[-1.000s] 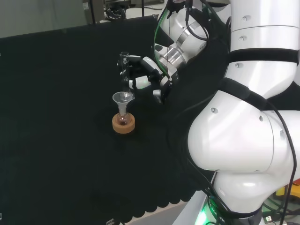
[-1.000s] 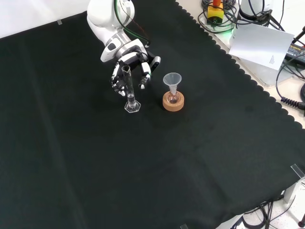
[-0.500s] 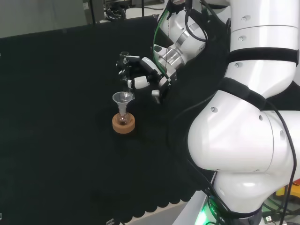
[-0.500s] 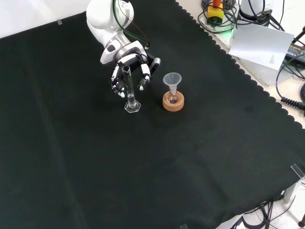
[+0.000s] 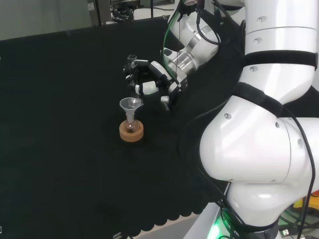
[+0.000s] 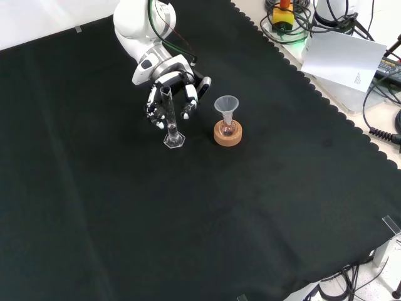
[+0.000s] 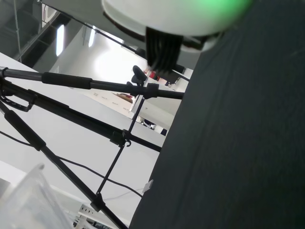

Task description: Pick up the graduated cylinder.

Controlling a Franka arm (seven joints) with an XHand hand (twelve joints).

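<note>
- Hand (image 6: 168, 84): behind the graduated cylinder (image 6: 170, 119) in the front view; fingers partly curled either side of the tube; whether they touch it cannot be told.
- Graduated cylinder: upright, base on the black cloth (image 6: 207, 213); not yet lifted.
- Funnel-topped flask (image 6: 227, 118) on cork ring (image 6: 227, 135): just beside, right in front view.
- Remaining: close grasp; raise.

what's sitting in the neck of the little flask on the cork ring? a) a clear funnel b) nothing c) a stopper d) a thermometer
a: in the front view a clear funnel stands with its stem down in the small flask on the cork ring, to the right of the graduated cylinder.
</note>
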